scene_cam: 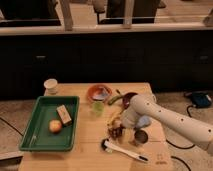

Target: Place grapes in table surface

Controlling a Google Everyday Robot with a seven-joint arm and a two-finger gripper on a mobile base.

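Observation:
The grapes (117, 132) are a small dark reddish bunch low over the table surface (85, 145), right of centre; I cannot tell whether they rest on the wood. My gripper (120, 126) reaches down from the white arm (165, 117) that comes in from the right, and it is right over the bunch, partly hiding it. A yellow banana (114, 120) lies just behind the grapes. A small metal cup (140, 137) stands just right of them.
A green tray (30, 135) on the left holds an orange fruit (55, 126) and a tan block (64, 115). A white cup (50, 86), orange bowl (99, 92), small green cup (98, 108) and dark bowl (129, 98) stand behind. A white-handled utensil (124, 149) lies in front.

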